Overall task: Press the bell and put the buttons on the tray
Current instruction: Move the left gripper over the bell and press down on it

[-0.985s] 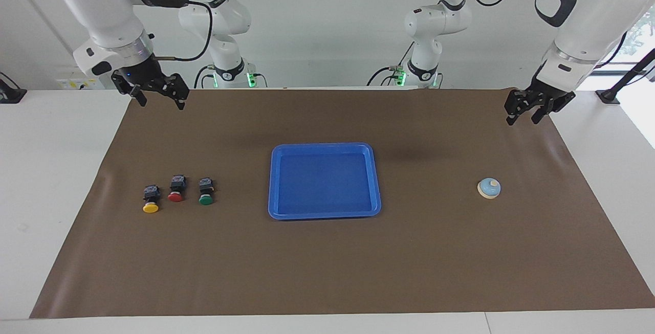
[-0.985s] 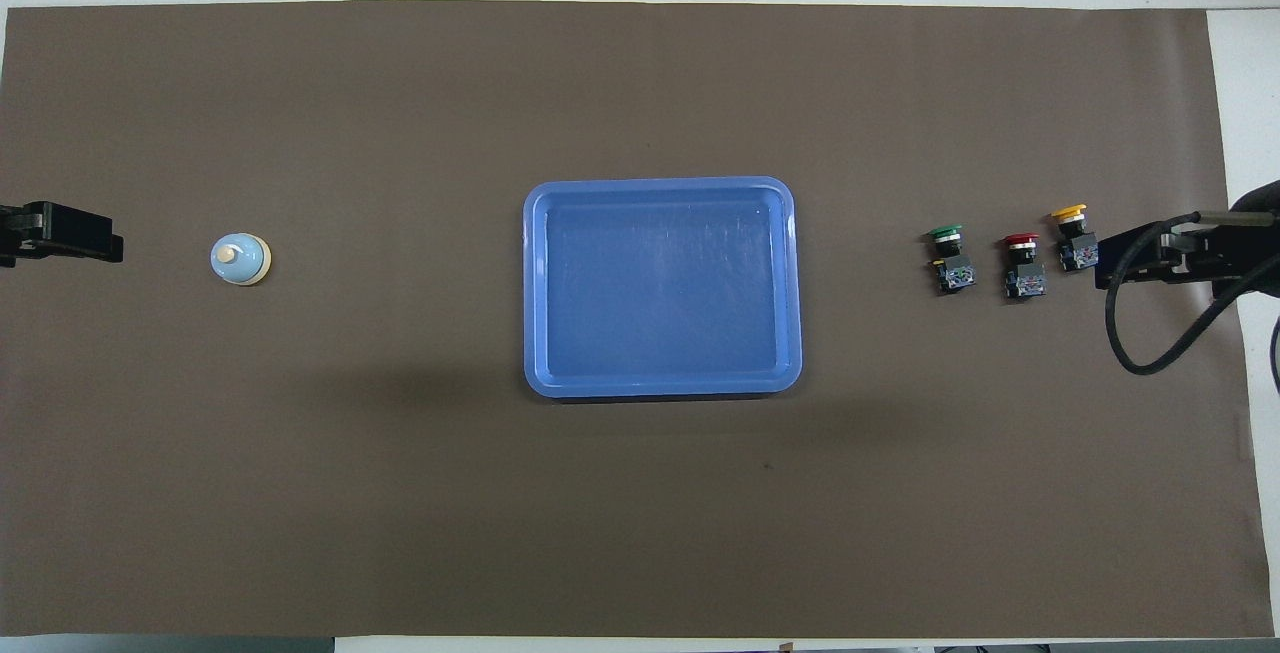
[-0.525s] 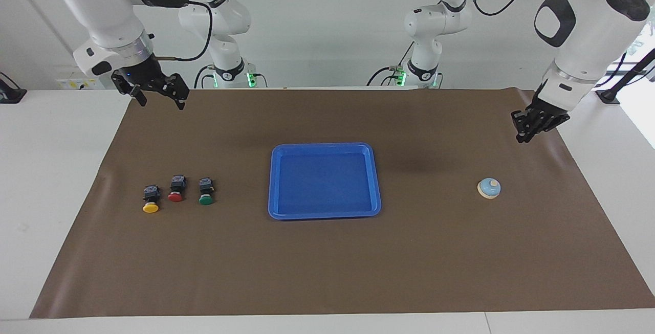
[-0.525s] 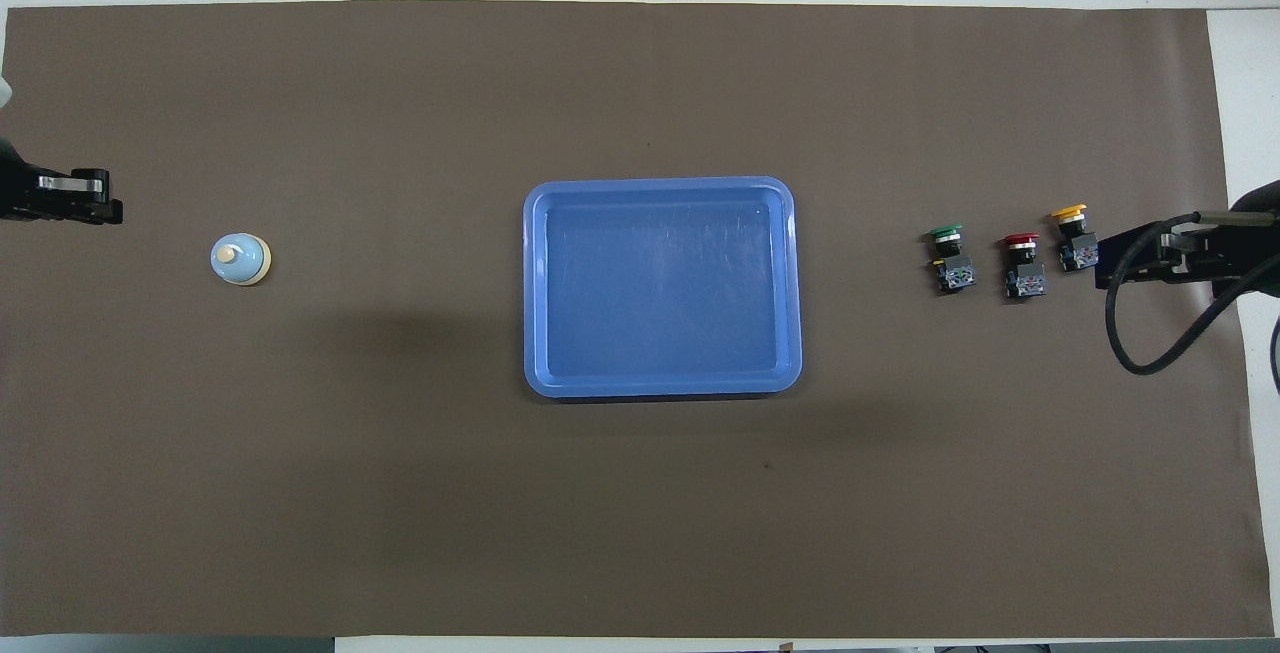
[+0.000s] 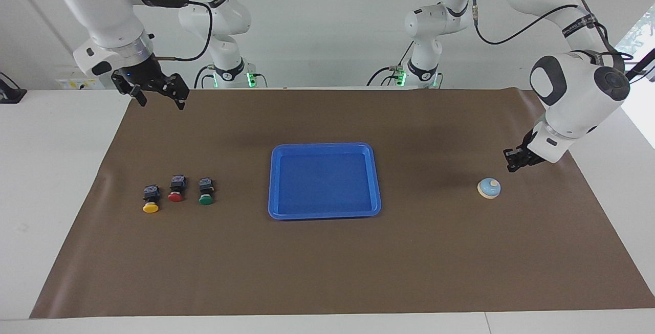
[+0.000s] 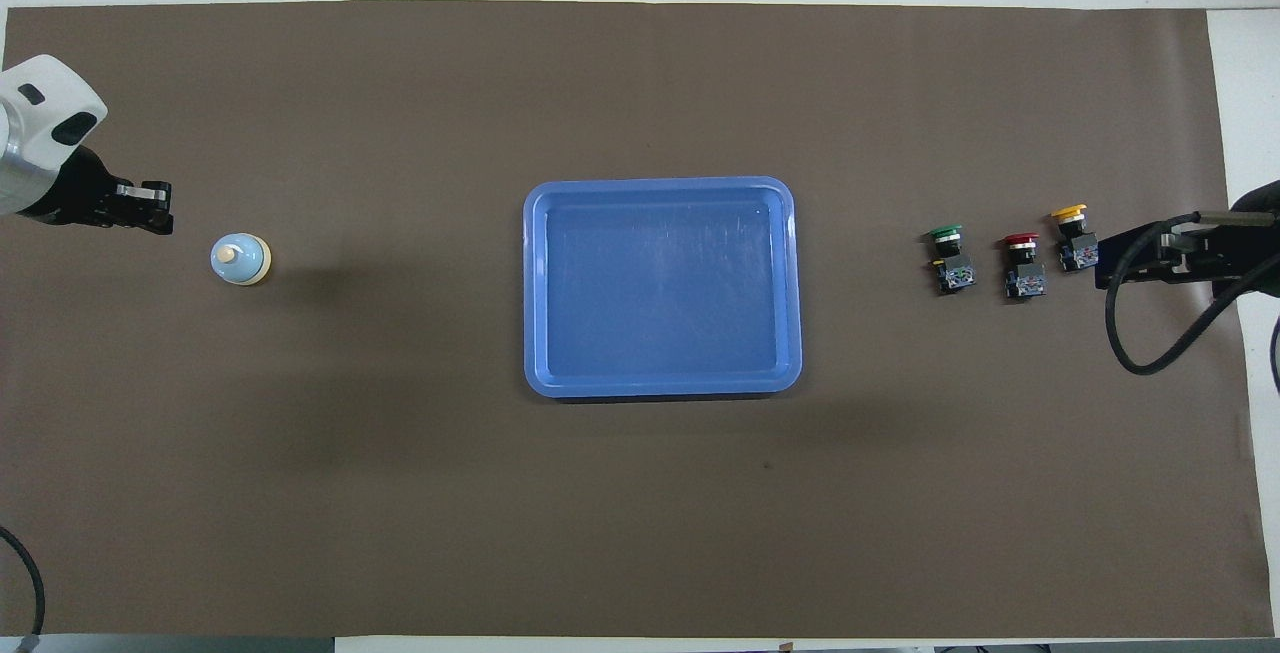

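Hovering low with left tool (image 5: 512, 165) pinched shut and empty, at right of the facing view, just up and right of the bell (image 5: 489, 187), not touching. Could miss the cream knob, strike the dome's slope and skid the bell across the table (image 5: 460, 262) with no ring. Waiting with right tool (image 5: 161, 103) spread wide, empty, at upper left. Lined up close at left of centre: yellow button (image 5: 150, 200), red button (image 5: 176, 190), green button (image 5: 205, 192). Might knock a neighbour when reaching between them, or drop one short of the tray (image 5: 324, 145) at centre.
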{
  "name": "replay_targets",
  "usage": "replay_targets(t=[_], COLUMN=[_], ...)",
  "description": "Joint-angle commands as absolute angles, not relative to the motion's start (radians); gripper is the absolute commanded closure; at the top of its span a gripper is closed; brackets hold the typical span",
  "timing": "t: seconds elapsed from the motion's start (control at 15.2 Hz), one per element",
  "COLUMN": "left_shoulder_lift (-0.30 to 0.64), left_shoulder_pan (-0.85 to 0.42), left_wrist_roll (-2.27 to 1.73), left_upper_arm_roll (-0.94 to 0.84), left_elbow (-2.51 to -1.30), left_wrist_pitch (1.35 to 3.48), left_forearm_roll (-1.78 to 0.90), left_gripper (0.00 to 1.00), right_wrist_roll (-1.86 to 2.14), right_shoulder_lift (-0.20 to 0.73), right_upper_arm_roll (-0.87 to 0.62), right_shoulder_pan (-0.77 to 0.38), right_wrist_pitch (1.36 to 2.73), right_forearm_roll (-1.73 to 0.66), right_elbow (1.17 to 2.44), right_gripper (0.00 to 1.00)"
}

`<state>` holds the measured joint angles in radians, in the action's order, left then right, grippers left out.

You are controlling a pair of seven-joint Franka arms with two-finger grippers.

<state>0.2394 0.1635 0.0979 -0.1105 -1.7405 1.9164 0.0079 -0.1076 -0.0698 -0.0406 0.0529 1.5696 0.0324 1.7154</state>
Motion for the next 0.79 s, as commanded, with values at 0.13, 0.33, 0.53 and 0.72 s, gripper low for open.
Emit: replay_targets(t=[0.13, 0.33, 0.53, 0.72], left_shoulder_lift=[0.23, 0.248, 0.27, 0.293], left_shoulder_pan=[0.173, 0.189, 0.189, 0.187], left_wrist_roll=[0.114, 0.115, 0.115, 0.114], left_upper_arm_roll=[-0.112, -0.114, -0.112, -0.112], left_elbow=[-1.824, -1.828, -1.829, -1.83], left_wrist_pitch=[2.022, 2.052, 2.08, 2.115], left_forearm_roll=[0.008, 0.008, 0.008, 0.008], left_gripper=[1.0, 1.0, 1.0, 1.0], right_wrist_roll=[-0.121, -0.121, -0.121, -0.121], right_shoulder_lift=[-0.078, -0.078, -0.078, -0.078], right_upper_arm_roll=[-0.046, -0.046, -0.046, -0.046], right_shoulder_pan=[0.061, 0.061, 0.061, 0.061], right_wrist_pitch=[1.557, 1.557, 1.557, 1.557], right_forearm_roll=[0.015, 0.015, 0.015, 0.015], right_elbow=[1.715, 1.715, 1.715, 1.715], right_gripper=[0.0, 0.0, 0.0, 0.0])
